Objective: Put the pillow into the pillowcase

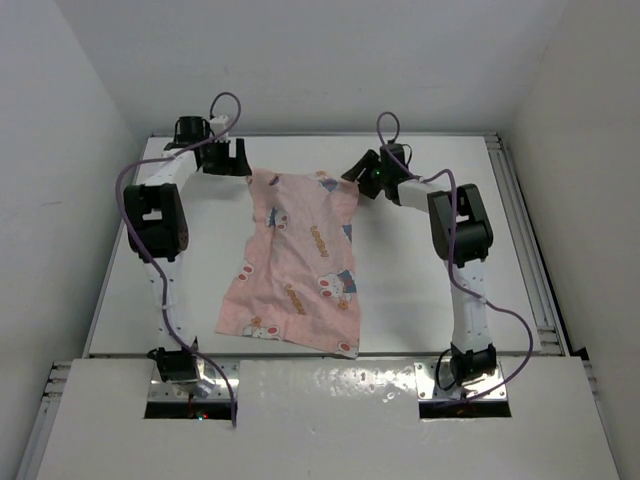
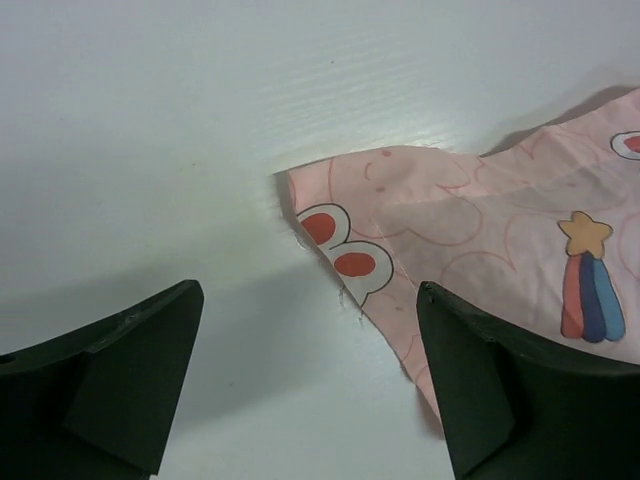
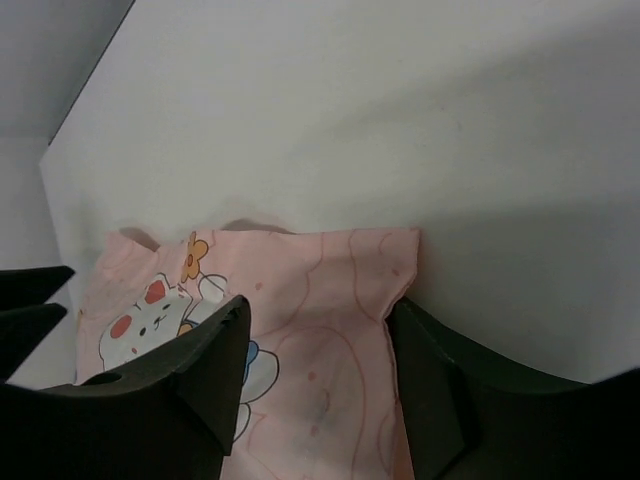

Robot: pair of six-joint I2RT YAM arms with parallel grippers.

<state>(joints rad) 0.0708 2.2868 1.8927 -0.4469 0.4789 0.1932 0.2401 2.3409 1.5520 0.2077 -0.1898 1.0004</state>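
– What is the left claw doing?
– It is standing at the far left corner of the pillowcase, its fingers spread wide and gripping nothing. The corner is lying on the bench between them, and one finger is overlapping the cloth's edge.
– And the pillowcase itself?
– It is lying spread out mid-bench between the two arms, running from the far side toward the near edge.
– The right claw?
– It is sitting at the far right corner, its fingers parted on either side of the cloth and not pinching it.

Bright diffuse light, soft shadow beside the pillowcase, mild glare
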